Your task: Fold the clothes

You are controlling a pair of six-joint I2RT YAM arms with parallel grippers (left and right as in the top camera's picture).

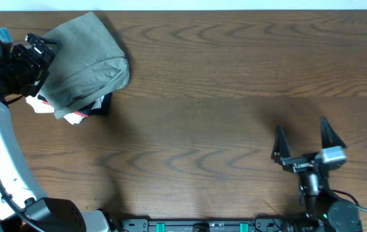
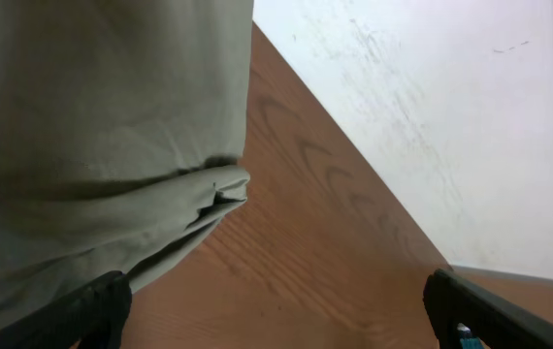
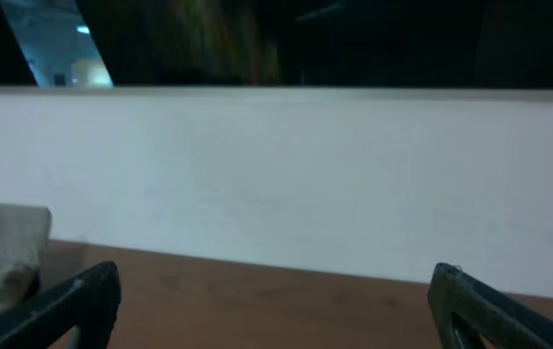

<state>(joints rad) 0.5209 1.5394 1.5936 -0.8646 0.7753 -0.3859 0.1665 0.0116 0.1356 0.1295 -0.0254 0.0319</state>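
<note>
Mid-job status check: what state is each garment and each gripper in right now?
khaki garment: bunched in a heap at the table's far left, on top of other clothes.
white garment: mostly covered, edges poking out.
black garment: mostly covered, one corner showing.
left gripper: open, empty, at the khaki garment.
right gripper: open, empty, over bare table.

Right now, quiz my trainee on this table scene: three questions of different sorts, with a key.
1. True or false: the right gripper holds the khaki garment.
2. In the overhead view, the garment lies: A) top left, B) centre, C) bottom right.
3. Fill in: the left gripper, at the garment's edge, has its jaws ____.
Key: 1 false; 2 A; 3 open.
</note>
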